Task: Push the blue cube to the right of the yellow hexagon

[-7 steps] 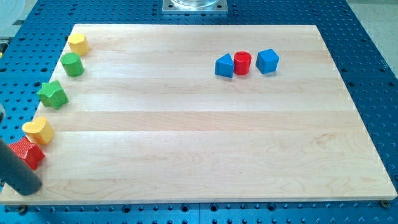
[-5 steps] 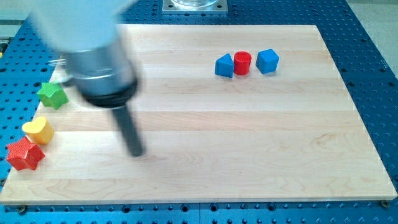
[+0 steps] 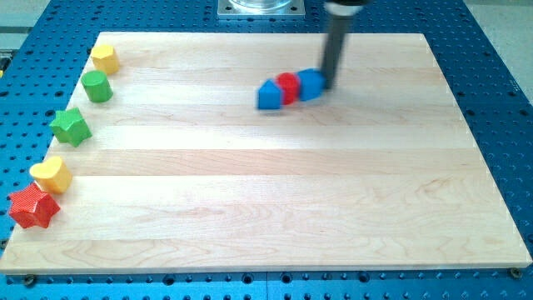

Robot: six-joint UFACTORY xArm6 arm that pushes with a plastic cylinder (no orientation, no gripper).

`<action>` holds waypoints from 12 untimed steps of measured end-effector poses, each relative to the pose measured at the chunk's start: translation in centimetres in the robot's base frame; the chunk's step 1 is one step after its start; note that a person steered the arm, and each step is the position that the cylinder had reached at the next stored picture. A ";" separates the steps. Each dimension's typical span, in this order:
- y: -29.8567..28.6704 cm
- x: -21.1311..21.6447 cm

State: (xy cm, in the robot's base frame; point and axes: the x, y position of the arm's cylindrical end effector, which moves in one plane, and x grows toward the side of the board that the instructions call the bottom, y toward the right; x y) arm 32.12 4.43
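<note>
Blue cube [image 3: 311,84] shoved left against red block [image 3: 288,87]; my tip [image 3: 326,86] touching cube's right; no claw.

The blue cube [image 3: 311,83] sat in the upper middle of the worktop [image 3: 275,208], blurred, at the right end of a tight row of three blocks and pressed against its neighbour. The yellow hexagon [image 3: 105,58] lay flat at the worktop's upper left corner, sharp in outline, well apart from the cube, far to its left.
</note>
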 end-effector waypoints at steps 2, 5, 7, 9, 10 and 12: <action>-3.2 2.6; -15.2 1.6; -10.2 0.1; -14.7 -2.7; -15.4 -3.1; -16.2 -4.1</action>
State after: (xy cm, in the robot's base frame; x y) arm 28.06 -11.74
